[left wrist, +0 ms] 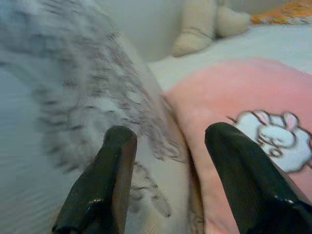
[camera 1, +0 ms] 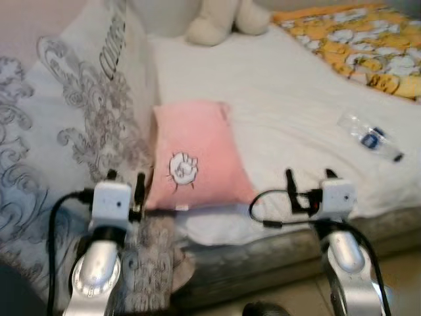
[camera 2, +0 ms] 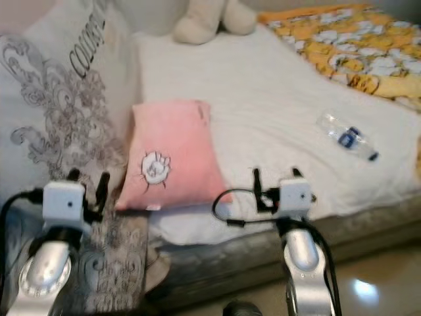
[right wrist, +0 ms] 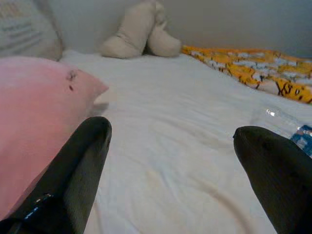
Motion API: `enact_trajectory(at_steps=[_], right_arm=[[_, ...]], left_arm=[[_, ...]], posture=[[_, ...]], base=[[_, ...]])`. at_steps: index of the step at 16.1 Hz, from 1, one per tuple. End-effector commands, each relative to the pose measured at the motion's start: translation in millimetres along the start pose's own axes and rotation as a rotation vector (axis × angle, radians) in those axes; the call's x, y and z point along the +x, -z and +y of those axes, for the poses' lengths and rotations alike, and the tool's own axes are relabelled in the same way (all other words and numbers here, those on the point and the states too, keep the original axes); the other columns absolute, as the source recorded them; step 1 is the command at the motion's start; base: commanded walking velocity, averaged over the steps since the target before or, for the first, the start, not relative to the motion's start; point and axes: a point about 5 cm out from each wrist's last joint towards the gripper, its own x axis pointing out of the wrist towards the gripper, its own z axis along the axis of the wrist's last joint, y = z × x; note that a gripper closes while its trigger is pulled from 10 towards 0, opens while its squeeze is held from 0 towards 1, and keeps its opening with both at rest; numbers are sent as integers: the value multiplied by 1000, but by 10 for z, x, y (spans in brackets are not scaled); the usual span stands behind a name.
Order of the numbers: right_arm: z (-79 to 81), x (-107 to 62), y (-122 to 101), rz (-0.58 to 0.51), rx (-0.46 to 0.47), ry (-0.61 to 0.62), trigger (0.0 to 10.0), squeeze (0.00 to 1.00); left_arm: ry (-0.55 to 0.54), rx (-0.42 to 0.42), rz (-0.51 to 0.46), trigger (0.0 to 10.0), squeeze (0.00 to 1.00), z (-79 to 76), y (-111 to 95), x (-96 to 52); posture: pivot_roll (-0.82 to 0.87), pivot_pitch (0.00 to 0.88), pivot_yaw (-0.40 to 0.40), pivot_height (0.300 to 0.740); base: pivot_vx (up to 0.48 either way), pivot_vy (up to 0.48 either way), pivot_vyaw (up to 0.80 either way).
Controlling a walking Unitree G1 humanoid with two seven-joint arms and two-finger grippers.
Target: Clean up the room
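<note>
A plastic bottle (camera 1: 370, 137) lies on its side on the white sheet of the bed (camera 1: 263, 92), toward the robot's right and well apart from everything else; the pink pillow (camera 1: 195, 155) with a rabbit print lies askew near the bed's front edge, beside a large patterned cushion (camera 1: 72, 112); a cream soft toy (camera 1: 223, 20) sits at the far end, next to a yellow blanket (camera 1: 362, 39). The left gripper (camera 1: 125, 184) hovers released by the pillow's near corner; the right gripper (camera 1: 308, 183) hovers spread and empty over the mattress edge. The tidying looks barely begun; bottle and pillow both remain. The bottle's contents are too blurred to tell, and the toy is cut off.
</note>
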Motion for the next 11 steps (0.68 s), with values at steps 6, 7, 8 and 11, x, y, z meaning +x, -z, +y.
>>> enact_trajectory(at_steps=[6, 7, 8, 11], right_arm=[[105, 381, -178, -23, 16, -52, 10000, 0], [136, 386, -160, -11, 7, -74, 10000, 0], [152, 391, -149, -8, 5, -87, 10000, 0], [217, 412, -129, 2, -15, -118, 10000, 0]], left_arm=[[-108, -84, 61, 10000, 0, 79, 134, 161], [-91, -87, 50, 10000, 0, 33, 121, 195], [-82, -92, 46, 10000, 0, 1, 120, 218], [-67, -116, 51, 10000, 0, -53, 122, 319]], posture=[[-96, 0, 62, 740], [-100, 0, 61, 740], [-101, 0, 62, 740], [-121, 0, 74, 740]], base=[[0, -456, 339], [0, -480, 750], [0, -480, 750], [0, -480, 742]])
